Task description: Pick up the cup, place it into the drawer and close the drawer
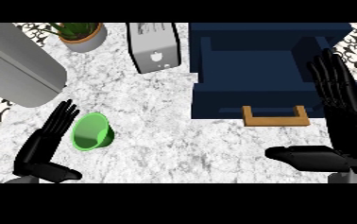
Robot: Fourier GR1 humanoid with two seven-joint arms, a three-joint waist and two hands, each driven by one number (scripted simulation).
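Head view, low left: green cup [91, 132] on white marble counter [174, 142], tilted over with its open mouth turned up toward the viewer, held by nothing and outside the drawer. Just beside it on the left, left hand [43, 147], fingers straight and a little spread, tips up near the cup's rim, thumb stuck out low toward the right; touching the cup or not, cannot tell. Well apart to the right, navy drawer [261, 72] standing open, wooden handle [275, 116] on its near front. At the right edge, right hand [335, 100], fingers straight and close together, pointing up along the drawer's right side, thumb out toward the left below the handle, holding nothing. Farther back, silver toaster [153, 46] between the drawer and a potted plant [82, 35]. Far left, large grey rounded object [24, 72], kind unclear.
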